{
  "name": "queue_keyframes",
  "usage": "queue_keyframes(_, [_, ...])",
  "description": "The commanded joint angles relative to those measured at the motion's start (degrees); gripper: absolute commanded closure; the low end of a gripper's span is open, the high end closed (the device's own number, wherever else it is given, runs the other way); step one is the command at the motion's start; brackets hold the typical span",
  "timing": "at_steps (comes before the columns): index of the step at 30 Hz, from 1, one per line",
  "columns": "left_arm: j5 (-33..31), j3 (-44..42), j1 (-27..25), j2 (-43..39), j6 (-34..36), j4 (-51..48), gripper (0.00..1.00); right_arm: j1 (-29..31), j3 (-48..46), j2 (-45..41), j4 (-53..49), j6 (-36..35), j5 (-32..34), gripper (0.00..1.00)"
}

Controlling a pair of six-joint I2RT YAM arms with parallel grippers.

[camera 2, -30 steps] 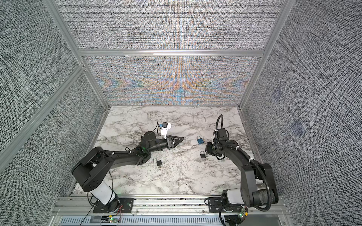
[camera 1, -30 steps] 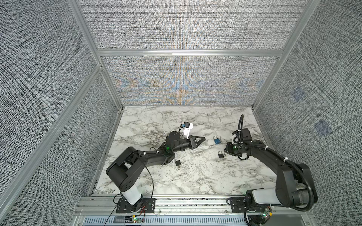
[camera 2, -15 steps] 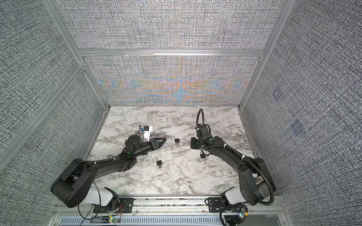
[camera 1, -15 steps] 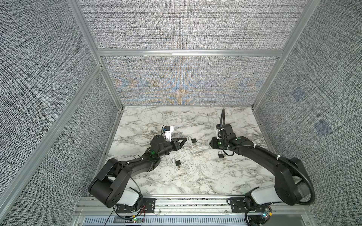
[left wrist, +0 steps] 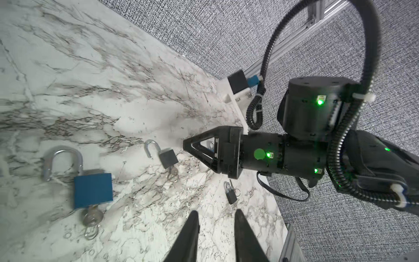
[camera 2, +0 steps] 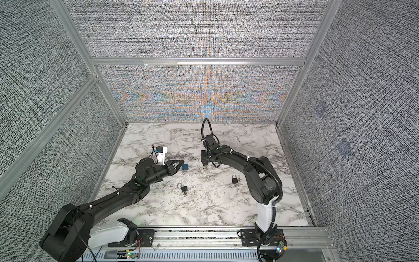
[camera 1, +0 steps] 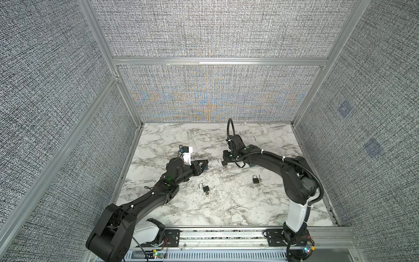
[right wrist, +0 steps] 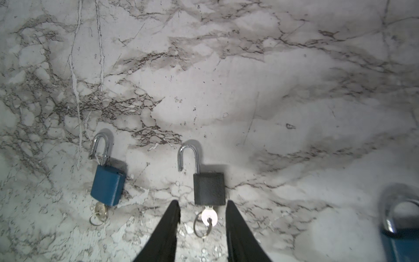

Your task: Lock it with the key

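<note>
A black padlock [right wrist: 208,188] lies flat on the marble with its shackle swung open and its key [right wrist: 209,216] in the body. My right gripper [right wrist: 201,203] stands open, one finger on each side of that key, touching nothing. In a top view the gripper [camera 1: 224,161] covers the lock's body and only the shackle [camera 1: 219,161] shows. Beside it lies a blue padlock [right wrist: 107,186], also open with a key in it. My left gripper [left wrist: 215,214] is open and empty, its tip [camera 1: 205,163] right next to the blue padlock [camera 1: 206,167].
Another open black padlock [camera 1: 205,189] lies nearer the front and a shut one [camera 1: 255,179] with a key lies to the right. A second blue padlock [right wrist: 399,238] sits at the edge of the right wrist view. Fabric walls [camera 1: 204,97] close in three sides.
My left gripper has drawn back to the left. My right gripper has swung left across the middle to the open black padlock, and its jaws have widened.
</note>
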Motion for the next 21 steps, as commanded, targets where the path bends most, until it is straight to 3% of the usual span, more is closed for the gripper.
queue_keyframes(1, [-1.1, 0.4, 0.3, -1.0, 2.5, -5.4, 0.70, 0.6, 3.1, 3.2, -3.6, -0.3, 1.9, 0.64])
queue_keyframes(21, [-1.2, 1.0, 1.9, 0.1, 4.1, -7.3, 0.70, 2.0, 6.5, 9.5, -7.3, -2.2, 5.7, 0.63])
